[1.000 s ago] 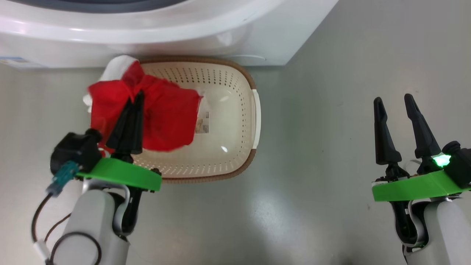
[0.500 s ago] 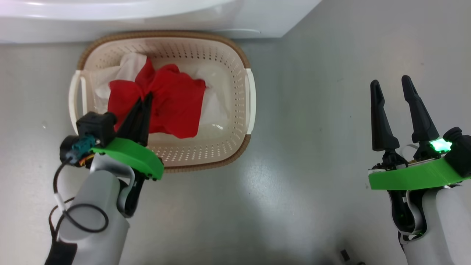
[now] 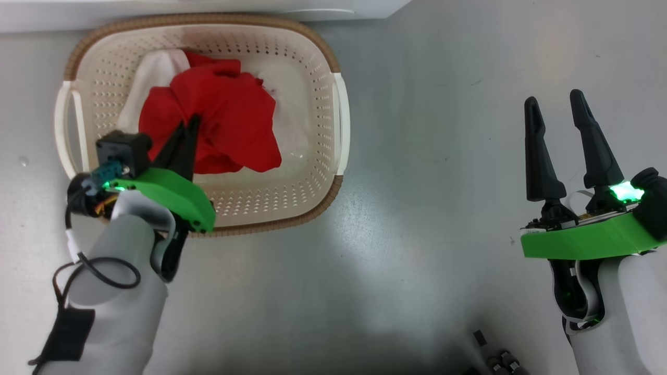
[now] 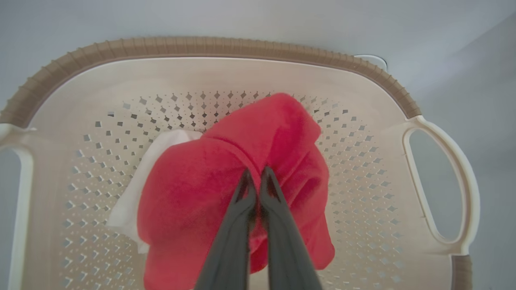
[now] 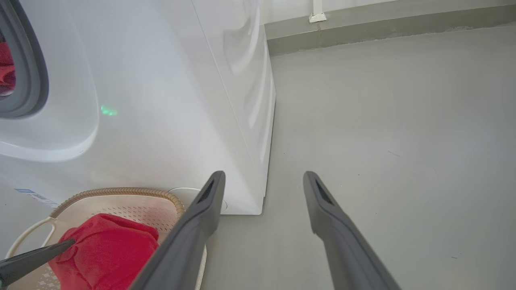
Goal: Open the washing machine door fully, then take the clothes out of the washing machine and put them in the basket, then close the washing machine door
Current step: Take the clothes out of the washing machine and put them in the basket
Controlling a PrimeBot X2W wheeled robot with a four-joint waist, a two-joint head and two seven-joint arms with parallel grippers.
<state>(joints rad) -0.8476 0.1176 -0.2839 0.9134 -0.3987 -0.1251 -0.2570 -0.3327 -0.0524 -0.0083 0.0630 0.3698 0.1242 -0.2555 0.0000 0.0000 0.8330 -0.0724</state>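
Floor point(image 3: 417, 234) grey, glossy; basket point(image 3: 271, 223) by washing machine point(image 5: 161, 100); L pincer point(image 4: 254, 174) gripping clothes point(image 3: 229, 120), R pincer point(image 3: 553, 99) spread.

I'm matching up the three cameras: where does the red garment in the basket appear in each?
Head view: red garment upper left, inside the basket.
Left wrist view: red garment centre, pinched by the left gripper.
Right wrist view: red garment bottom left corner.
Shared landmark: the basket's brown rim.

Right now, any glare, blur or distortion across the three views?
Head view: sharp, soft glare patch on the floor, shadow along the bottom edge. Left wrist view: wide-angle bows the basket rim; left gripper soft near the lens. Right wrist view: green light spot reflected on the washing machine.
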